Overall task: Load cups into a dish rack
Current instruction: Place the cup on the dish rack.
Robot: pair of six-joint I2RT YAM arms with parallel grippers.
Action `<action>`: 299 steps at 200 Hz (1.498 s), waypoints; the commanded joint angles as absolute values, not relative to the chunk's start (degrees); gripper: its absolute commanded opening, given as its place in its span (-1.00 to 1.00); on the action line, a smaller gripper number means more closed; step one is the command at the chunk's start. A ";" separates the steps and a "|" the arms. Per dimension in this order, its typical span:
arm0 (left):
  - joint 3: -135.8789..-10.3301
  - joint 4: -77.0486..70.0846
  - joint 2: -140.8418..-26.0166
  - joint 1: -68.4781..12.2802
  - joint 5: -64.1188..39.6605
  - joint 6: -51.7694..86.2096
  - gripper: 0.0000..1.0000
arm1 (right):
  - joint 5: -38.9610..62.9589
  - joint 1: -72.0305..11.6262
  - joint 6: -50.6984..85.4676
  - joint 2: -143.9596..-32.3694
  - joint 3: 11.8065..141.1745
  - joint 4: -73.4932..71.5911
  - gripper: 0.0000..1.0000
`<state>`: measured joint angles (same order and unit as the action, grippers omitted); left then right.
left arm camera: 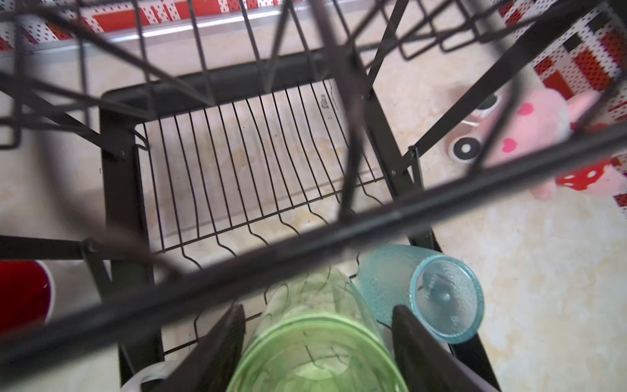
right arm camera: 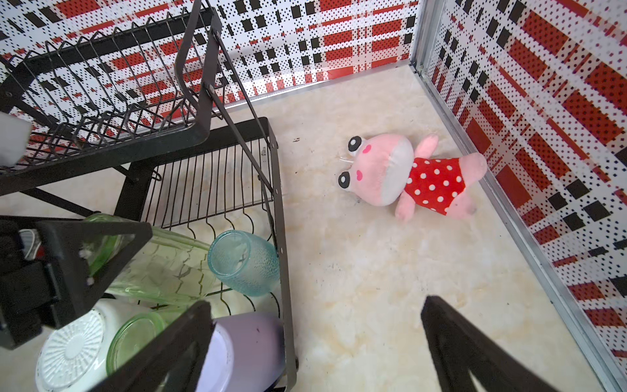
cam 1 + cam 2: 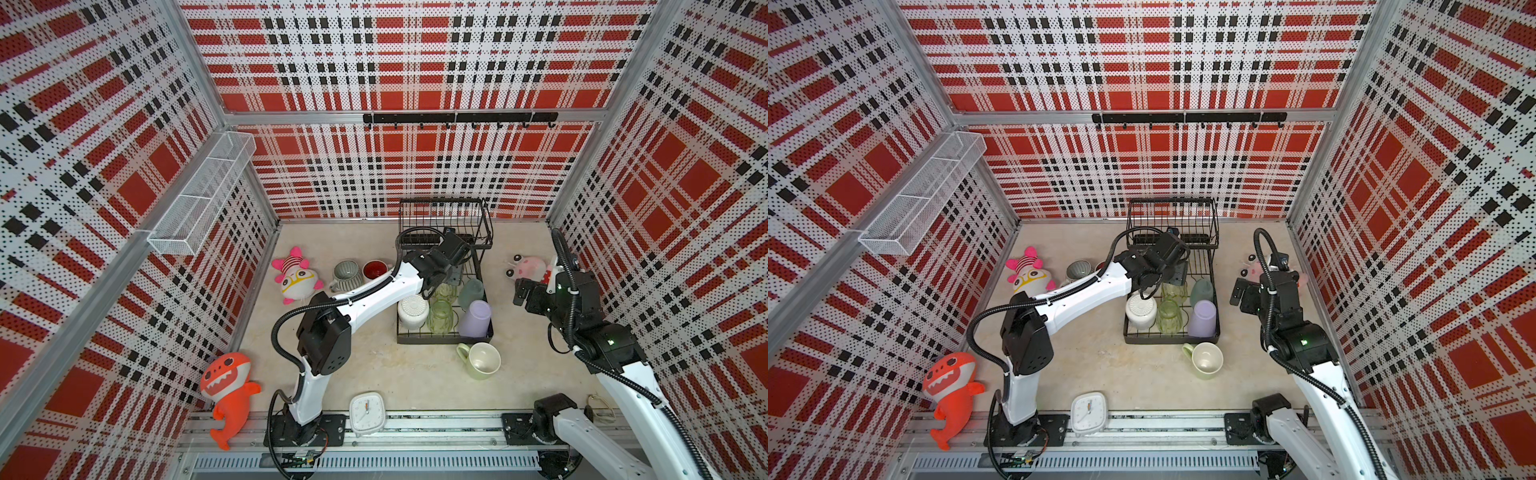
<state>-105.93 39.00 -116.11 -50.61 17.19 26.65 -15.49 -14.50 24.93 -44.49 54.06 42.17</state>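
left gripper (image 1: pixel 318 307) grips green glass (image 1: pixel 315 356) beneath upper basket (image 1: pixel 373 220), teal tumbler (image 1: pixel 444 298) beside

The dish rack (image 3: pixel 1154 339) holds a ribbed white mug (image 3: pixel 1140 311), green glass (image 3: pixel 1169 318), lavender tumbler (image 3: pixel 1203 318) and teal tumbler (image 3: pixel 1201 292) in its lower tray. The left gripper (image 3: pixel 1177 277) grips a second green glass (image 3: pixel 1174 291) at the tray's middle. A pale-green mug (image 3: pixel 1206 359) rests just in front of the rack.

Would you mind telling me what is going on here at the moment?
The left gripper holds a green glass in the lower tier of the rack, next to a white mug, another glass and two tumblers. The right gripper hangs open and empty beside the rack. Three mugs sit outside on the table.
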 commanded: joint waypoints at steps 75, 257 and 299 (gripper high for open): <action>-108.11 36.39 -121.38 -49.81 14.55 26.70 -0.03 | -12.81 -14.15 23.35 -43.42 52.82 42.01 1.00; -108.02 41.40 -113.80 -54.36 24.08 25.28 -0.01 | -9.33 -14.15 23.55 -44.69 53.17 41.25 1.00; -108.11 41.48 -115.77 -53.80 22.83 24.62 0.03 | -8.88 -14.13 23.51 -44.73 53.06 41.13 1.00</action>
<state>-107.37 41.50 -115.50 -54.02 22.79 25.47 -9.34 -14.46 23.53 -44.84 52.97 42.02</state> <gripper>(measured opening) 0.672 0.998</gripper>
